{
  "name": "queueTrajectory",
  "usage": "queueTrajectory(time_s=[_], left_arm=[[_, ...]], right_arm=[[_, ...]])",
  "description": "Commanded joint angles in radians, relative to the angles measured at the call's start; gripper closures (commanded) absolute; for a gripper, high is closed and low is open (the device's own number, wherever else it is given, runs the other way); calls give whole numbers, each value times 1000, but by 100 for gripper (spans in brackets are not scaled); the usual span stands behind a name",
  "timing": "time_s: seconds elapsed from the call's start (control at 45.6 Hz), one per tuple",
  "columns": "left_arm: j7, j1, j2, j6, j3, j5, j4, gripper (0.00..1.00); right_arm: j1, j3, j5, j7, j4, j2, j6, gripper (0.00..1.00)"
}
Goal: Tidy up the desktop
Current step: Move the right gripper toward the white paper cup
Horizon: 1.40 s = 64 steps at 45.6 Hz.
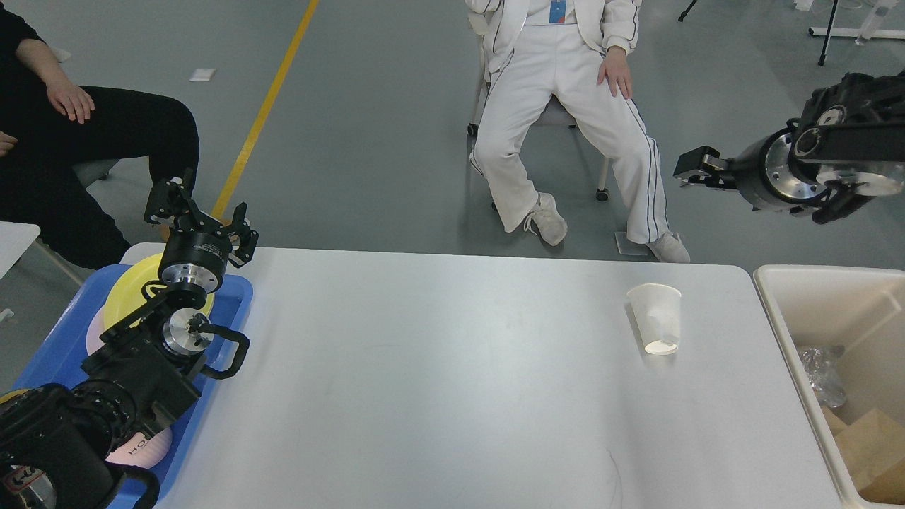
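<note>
The white desktop [452,396] fills the lower middle of the head view. A white paper cup [657,318] rests on its right part, narrow end toward me. My left gripper [203,211] stands open and empty above the table's far left corner, over the back of the blue tray [237,297]. High at the right, my right gripper [691,170] hangs in the air beyond the table's far edge, up and right of the cup. It is seen side-on, so its fingers cannot be told apart.
The blue tray holds a yellow plate [134,283] and a pink plate [145,447] under my left arm. A cream bin [778,297] at the right edge holds cardboard [873,442] and crumpled plastic. Two people sit beyond the table.
</note>
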Motion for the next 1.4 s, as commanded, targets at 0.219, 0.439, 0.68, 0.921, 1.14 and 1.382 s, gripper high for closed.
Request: queueTrajectory(time_s=[0.219,0.439,0.68,0.921,1.14,1.382], left_arm=[[0,0,0,-1,0,0,0,4],[0,0,0,0,0,0,0,4],[0,0,0,-1,0,0,0,4],[0,0,0,0,0,-1,0,4],[0,0,0,0,0,0,0,4],[0,0,0,0,0,0,0,4]], right_arm=[[-28,0,-4,1,52,49,47,0],[-386,-6,-5,1,-95,115,-128,0],[-593,-12,-28,2,-191,159,-291,1],[-733,-15,-67,2,-329,257,-380,1],[-759,-14,-67,4,-378,291,-409,1],[-750,-14,-68,5,-378,297,-411,0]])
